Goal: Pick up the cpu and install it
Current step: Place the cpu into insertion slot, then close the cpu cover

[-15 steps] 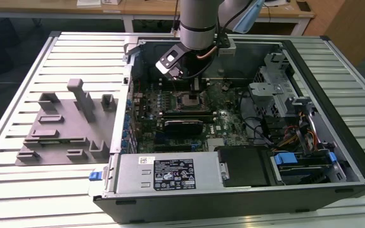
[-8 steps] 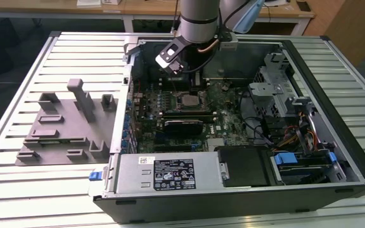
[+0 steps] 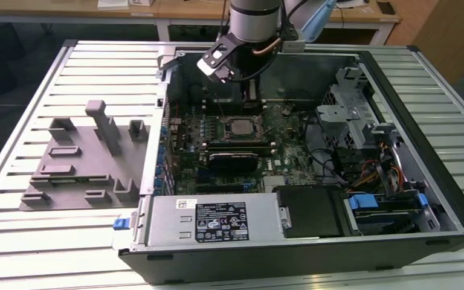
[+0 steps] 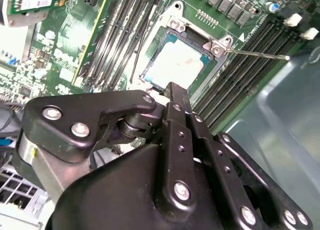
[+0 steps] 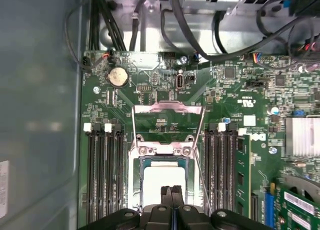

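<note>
The cpu (image 5: 161, 179) lies flat in the open motherboard socket (image 5: 135, 177), its silver top showing; it appears pale and square (image 4: 180, 65) in the second wrist view. The socket's load plate (image 5: 167, 109) is flipped back and its thin lever (image 4: 255, 53) stands free. My gripper (image 5: 171, 191) hangs just above the chip's edge, its two black fingers pressed together with nothing between them; in the second wrist view the gripper (image 4: 175, 87) ends right over the cpu. In the exterior view the arm (image 3: 252, 24) reaches down into the open computer case (image 3: 393, 90) above the socket (image 3: 241, 127).
Memory slots (image 5: 105, 175) flank the socket on both sides. A finned silver chipset block (image 5: 302, 136) and a coin battery (image 5: 118, 76) sit on the board. Cables (image 5: 200, 35) run along the case wall. A power supply (image 3: 215, 220) and a grey fixture (image 3: 79, 163) lie nearby.
</note>
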Tool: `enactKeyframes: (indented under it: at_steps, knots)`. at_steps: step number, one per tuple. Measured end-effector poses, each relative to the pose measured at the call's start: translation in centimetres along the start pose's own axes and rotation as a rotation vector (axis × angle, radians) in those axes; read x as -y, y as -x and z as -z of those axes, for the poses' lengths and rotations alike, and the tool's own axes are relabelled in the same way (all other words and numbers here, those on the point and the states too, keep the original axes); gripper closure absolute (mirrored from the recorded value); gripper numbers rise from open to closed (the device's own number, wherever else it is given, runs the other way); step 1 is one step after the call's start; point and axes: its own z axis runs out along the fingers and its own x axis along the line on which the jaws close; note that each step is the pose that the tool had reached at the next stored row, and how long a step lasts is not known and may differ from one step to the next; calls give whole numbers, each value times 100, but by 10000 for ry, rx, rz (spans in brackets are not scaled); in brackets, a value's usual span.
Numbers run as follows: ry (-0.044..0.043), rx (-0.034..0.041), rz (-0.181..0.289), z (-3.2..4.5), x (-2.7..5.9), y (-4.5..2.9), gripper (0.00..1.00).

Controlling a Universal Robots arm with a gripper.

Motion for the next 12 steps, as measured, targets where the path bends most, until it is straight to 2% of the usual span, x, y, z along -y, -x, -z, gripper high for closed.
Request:
enactKeyframes:
  at_steps: [3, 12]
  knots:
    - [20, 0, -1, 47, -2, 1, 89]
    - [23, 0, -1, 51, 1, 1, 89]
